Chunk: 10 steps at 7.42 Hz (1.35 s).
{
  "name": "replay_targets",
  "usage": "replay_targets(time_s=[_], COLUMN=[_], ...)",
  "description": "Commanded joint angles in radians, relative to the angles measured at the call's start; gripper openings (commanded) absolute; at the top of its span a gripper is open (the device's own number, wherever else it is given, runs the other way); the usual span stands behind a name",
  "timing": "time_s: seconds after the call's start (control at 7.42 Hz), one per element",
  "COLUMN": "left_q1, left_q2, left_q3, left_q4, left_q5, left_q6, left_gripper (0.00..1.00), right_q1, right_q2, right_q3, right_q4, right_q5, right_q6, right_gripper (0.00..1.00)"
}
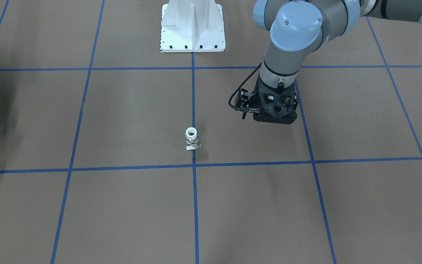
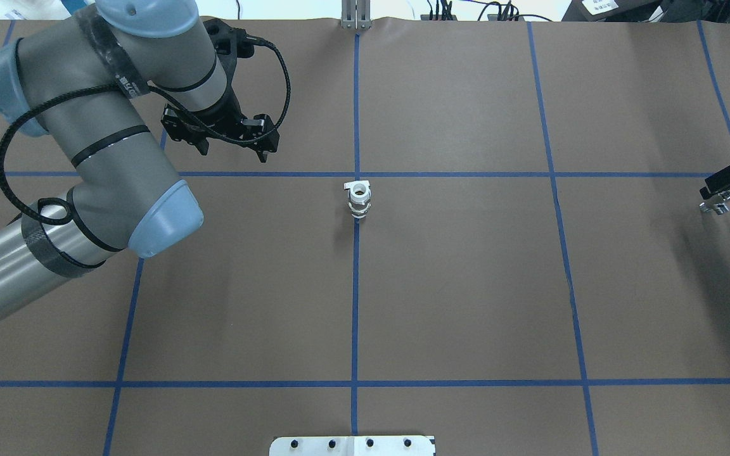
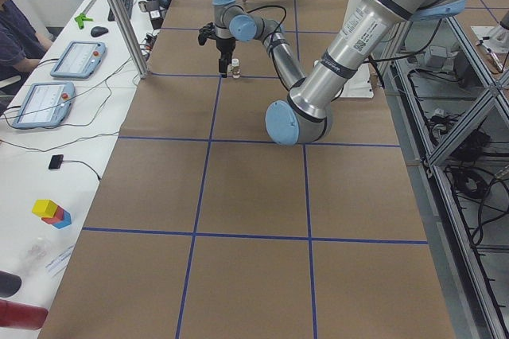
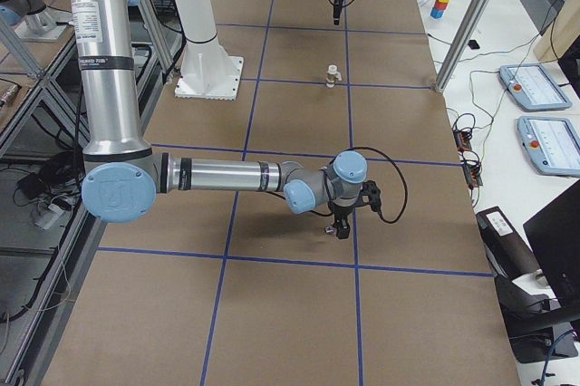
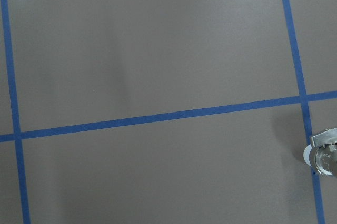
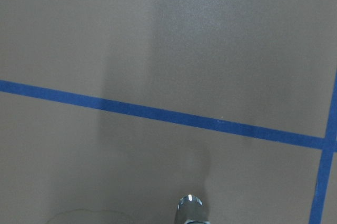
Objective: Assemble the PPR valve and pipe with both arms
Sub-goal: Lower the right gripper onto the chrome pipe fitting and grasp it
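Observation:
The PPR valve [image 2: 358, 199] stands upright at the table's middle on a blue tape line, white collar up, lever at its base; it also shows in the front view [image 1: 192, 138] and at the right edge of the left wrist view [image 5: 324, 155]. My left gripper [image 2: 233, 152] hovers open and empty, apart from the valve on the robot's left and a little farther out. My right gripper [image 2: 718, 190] is far out on the robot's right, open over the small silver pipe [image 2: 714, 206], just above the table. The pipe's end shows in the right wrist view [image 6: 189, 208].
The white base pedestal [image 1: 192, 25] stands at the robot's side of the table. Blue tape lines [image 2: 355, 285] divide the brown surface. Tablets [image 3: 44, 104] and an operator [image 3: 12, 29] are beside the table on the far side.

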Motion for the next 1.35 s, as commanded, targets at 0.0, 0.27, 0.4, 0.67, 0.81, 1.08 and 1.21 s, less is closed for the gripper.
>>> replay_targets(time_s=[0.0, 0.27, 0.4, 0.67, 0.81, 1.08, 1.21], left_q1=[0.0, 0.0, 0.0, 0.0, 0.0, 0.0, 0.0], left_q2=[0.0, 0.002, 0.002, 0.005, 0.005, 0.005, 0.005], left_q3=[0.001, 0.003, 0.001, 0.001, 0.0, -0.002, 0.0], left_q4=[-0.002, -0.002, -0.002, -0.002, -0.002, 0.0, -0.002], left_q5=[0.0, 0.0, 0.0, 0.0, 0.0, 0.0, 0.0], left_q6=[0.001, 0.001, 0.001, 0.001, -0.001, 0.001, -0.001], left_gripper=[0.99, 0.99, 0.99, 0.99, 0.99, 0.99, 0.99], right_q1=[-0.013, -0.028, -0.035, -0.035, -0.035, -0.035, -0.035], right_q2=[0.0, 0.001, 0.001, 0.001, 0.0, 0.0, 0.0], right_q3=[-0.002, -0.003, -0.008, -0.029, -0.031, -0.031, -0.034], right_q4=[0.0, -0.004, -0.004, 0.0, 0.002, 0.0, 0.0], right_q5=[-0.001, -0.004, -0.021, -0.024, -0.024, -0.022, -0.024], right_q6=[-0.001, -0.004, -0.009, -0.013, -0.013, -0.015, -0.015], right_gripper=[0.92, 0.88, 0.88, 0.87, 0.86, 0.8, 0.79])
